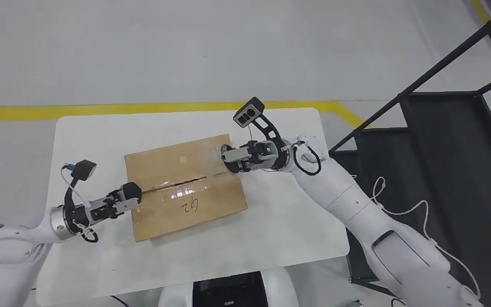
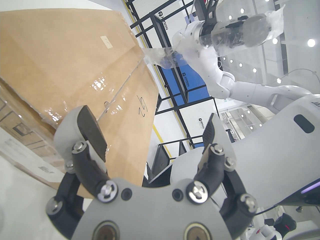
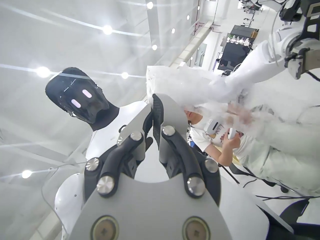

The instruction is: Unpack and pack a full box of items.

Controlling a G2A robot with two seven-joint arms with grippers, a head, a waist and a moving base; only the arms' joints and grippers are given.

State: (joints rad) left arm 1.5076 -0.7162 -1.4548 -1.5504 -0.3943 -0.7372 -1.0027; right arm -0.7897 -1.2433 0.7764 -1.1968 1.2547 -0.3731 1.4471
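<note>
One closed brown cardboard box (image 1: 184, 184) lies flat near the middle of the white table (image 1: 291, 222), turned a little askew. Its top carries a handwritten black mark (image 1: 190, 204) of two figures beside the seam and one small pale label (image 2: 106, 41) on the other flap. The side wall shows printed panels, too slanted to make out. Glossy clear tape (image 2: 160, 57) covers the seam between the two top flaps. At the far end one strip of it stands lifted off the cardboard and runs through the air to the right end effector (image 1: 229, 156), whose fingers are pressed together on it, with more crumpled film clinging round them. That end effector is at the box's right edge, by the seam's end. The left end effector (image 1: 132, 192) is at the opposite end of the seam, at the box's left edge, its two dark-padded fingers spread wide with nothing between them; whether one touches the cardboard cannot be told. The table stands on a pale grey floor (image 1: 230, 46) crossed by one yellow line (image 1: 153, 111), and black metal steps (image 1: 437, 130) stand just off the table's right side.
</note>
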